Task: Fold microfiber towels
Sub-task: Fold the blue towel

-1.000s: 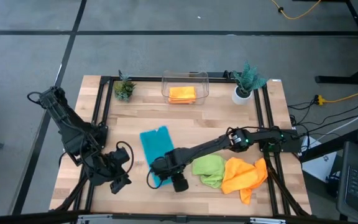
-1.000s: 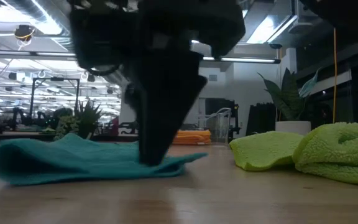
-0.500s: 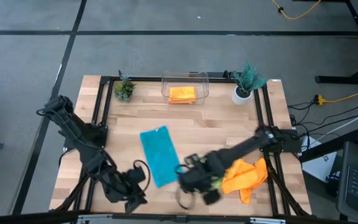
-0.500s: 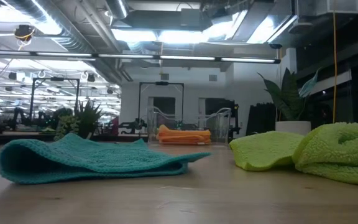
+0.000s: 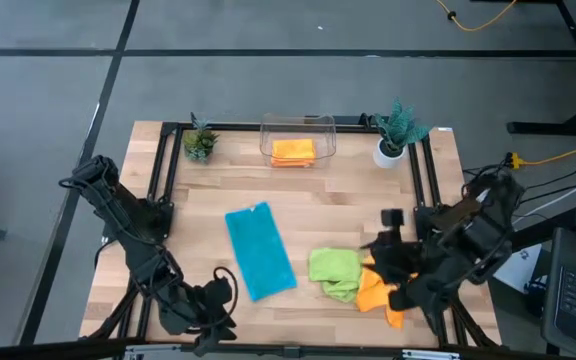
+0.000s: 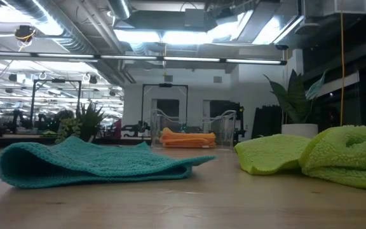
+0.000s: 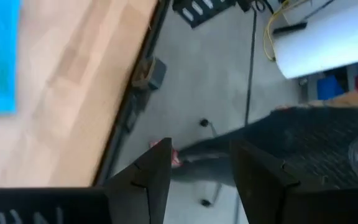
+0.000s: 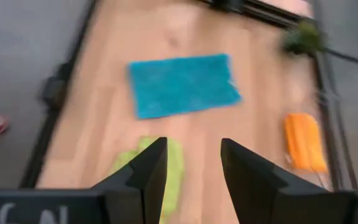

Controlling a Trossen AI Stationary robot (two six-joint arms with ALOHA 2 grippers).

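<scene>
Four microfiber towels show from above. One teal-blue towel lies folded into a long rectangle on the wooden desk, left of centre. Just to its right sits the crumpled lime green towel, touching a bunched orange towel that is partly hidden under the right arm. The second orange towel lies folded inside the clear plastic bin at the far edge, between two small potted plants.

Seen from the low view, the teal-blue towel rests flat with a soft fold along its near edge, and the green towel rises in a heap beside it; no arm appears there.

The left gripper hangs at the desk's near edge, to the left of the blue towel; its own camera shows both dark fingers parted with nothing between them, looking past the desk's edge at the floor. The right gripper is raised above the right side of the desk, over the orange towel, fingers likewise spread and empty, looking down on the blue and green cloths.
</scene>
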